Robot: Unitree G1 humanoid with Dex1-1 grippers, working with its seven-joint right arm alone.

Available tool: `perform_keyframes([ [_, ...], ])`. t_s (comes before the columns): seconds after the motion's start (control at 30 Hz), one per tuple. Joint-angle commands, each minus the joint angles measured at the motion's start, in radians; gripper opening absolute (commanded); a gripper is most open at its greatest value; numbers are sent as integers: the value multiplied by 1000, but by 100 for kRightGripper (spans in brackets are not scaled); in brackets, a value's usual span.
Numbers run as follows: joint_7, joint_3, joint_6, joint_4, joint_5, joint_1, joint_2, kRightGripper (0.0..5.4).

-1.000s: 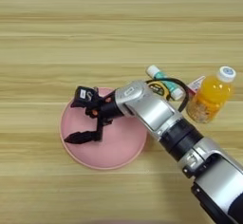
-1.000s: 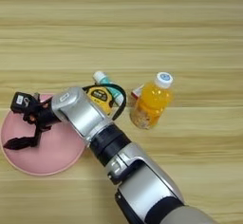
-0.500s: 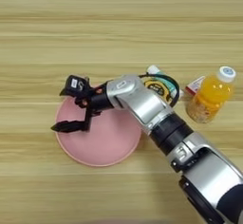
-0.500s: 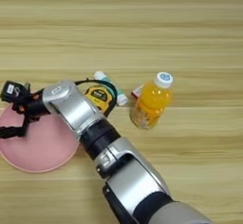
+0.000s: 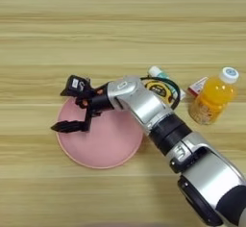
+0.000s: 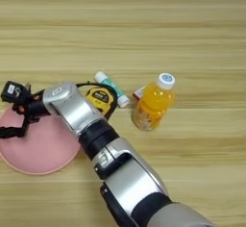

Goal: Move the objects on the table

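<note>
The silver forearm (image 5: 158,120) comes up from the bottom right corner and reaches left across the table (image 5: 120,29), its dark elbow section filling the near corner of the picture. Nearest after it lies the large round pink plate (image 5: 108,144), flat on the wood. Over the plate's left rim hangs the right gripper (image 5: 68,106), its two black fingers spread well apart: one fingertip (image 5: 61,126) points out past the plate's left edge, the other (image 5: 73,83) sits above the plate's upper left rim. Nothing shows between them, so the gripper stands empty; whether the lower finger touches the rim or only hovers above it is hard to say.

Further back, just behind the forearm's wrist end, the yellow-black tape measure (image 6: 100,98) rests on the table with the arm's black cable (image 5: 170,89) looping round its right side. The teal-white glue stick (image 6: 110,88) lies tilted just beyond it, touching or nearly touching the tape measure. To the right stands the small orange-juice bottle (image 6: 153,103), leaning slightly, its white cap (image 6: 166,81) uppermost. A small red-white packet (image 5: 198,85) peeks out right beside the bottle's left shoulder.
</note>
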Motion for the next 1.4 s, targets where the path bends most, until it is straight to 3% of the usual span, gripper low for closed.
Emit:
perform_keyframes([
  [0.03, -30, -56, -30, -100, 24, -88, 6, 538],
  [0.63, -88, -252, -10, -419, 129, -104, -70, 538],
  [1.07, -166, -358, 21, -629, 142, -120, -212, 538],
  [1.17, -188, -412, 21, -644, 148, -120, -263, 538],
  [1.4, -215, -560, -70, -621, 224, -91, -330, 538],
])
